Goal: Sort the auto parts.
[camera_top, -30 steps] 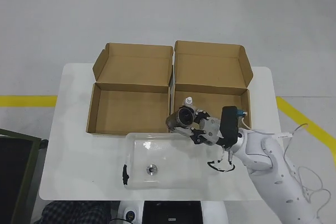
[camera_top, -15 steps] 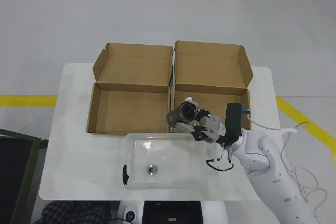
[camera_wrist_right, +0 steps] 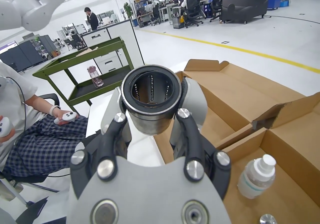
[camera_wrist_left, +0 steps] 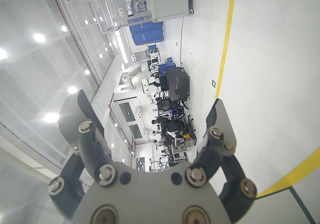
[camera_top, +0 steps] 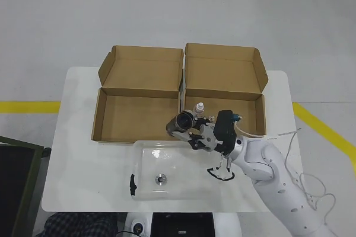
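**Top view:** My right gripper hangs over the seam between two cardboard boxes, clamped on the linear bearing. The bearing's long axis runs on from the fingertips toward eight o'clock, bore trailing. The left box opens at nine o'clock of it and the right box at three. A white bottle stands close by at one o'clock. The clear tray lies at six o'clock, with a small round part on its floor.

**Left wrist view:** My left gripper is spread wide and empty, aimed out across the hall floor. I judge the drop belongs to the right arm.

**Right wrist view:** The fingers pinch the bearing's steel barrel from either side. The bore faces up and back toward the palm, with ball rows showing inside. The left box lies off the bearing's side, so a short carry that way should clear the wall. The bottle stands upright in the nearer box.
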`<state>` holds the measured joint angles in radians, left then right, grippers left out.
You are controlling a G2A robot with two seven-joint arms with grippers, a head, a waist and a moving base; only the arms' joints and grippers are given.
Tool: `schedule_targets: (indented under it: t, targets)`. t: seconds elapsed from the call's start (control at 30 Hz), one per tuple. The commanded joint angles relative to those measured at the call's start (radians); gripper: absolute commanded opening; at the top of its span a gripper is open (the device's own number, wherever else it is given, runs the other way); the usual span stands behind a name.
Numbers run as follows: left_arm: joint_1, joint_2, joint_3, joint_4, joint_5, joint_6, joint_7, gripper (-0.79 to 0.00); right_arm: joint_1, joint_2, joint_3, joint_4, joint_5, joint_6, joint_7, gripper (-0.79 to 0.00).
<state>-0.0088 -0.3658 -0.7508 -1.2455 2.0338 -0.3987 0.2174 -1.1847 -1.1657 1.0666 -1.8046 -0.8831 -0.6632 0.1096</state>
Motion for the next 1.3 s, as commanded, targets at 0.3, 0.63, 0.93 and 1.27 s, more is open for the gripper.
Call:
schedule_targets:
  t: [0.3, 0.63, 0.93, 1.27]
  targets:
    - [0.0, 0.0, 0.0, 0.0, 0.0, 0.0, 0.0, 0.0, 0.106, -0.034, -0.125, 0.06, -0.118, 0.108, 0.049, -0.785]
    - [0.0, 0.0, 0.0, 0.0, 0.0, 0.0, 0.0, 0.0, 0.21, -0.077, -0.236, 0.161, -0.206, 0.233, 0.095, -0.785]
    - [0.0, 0.0, 0.0, 0.0, 0.0, 0.0, 0.0, 0.0, 0.32, -0.12, -0.299, 0.281, -0.23, 0.305, 0.135, -0.785]
    - [0.0, 0.0, 0.0, 0.0, 0.0, 0.0, 0.0, 0.0, 0.436, -0.174, -0.371, 0.464, -0.257, 0.324, 0.144, -0.785]
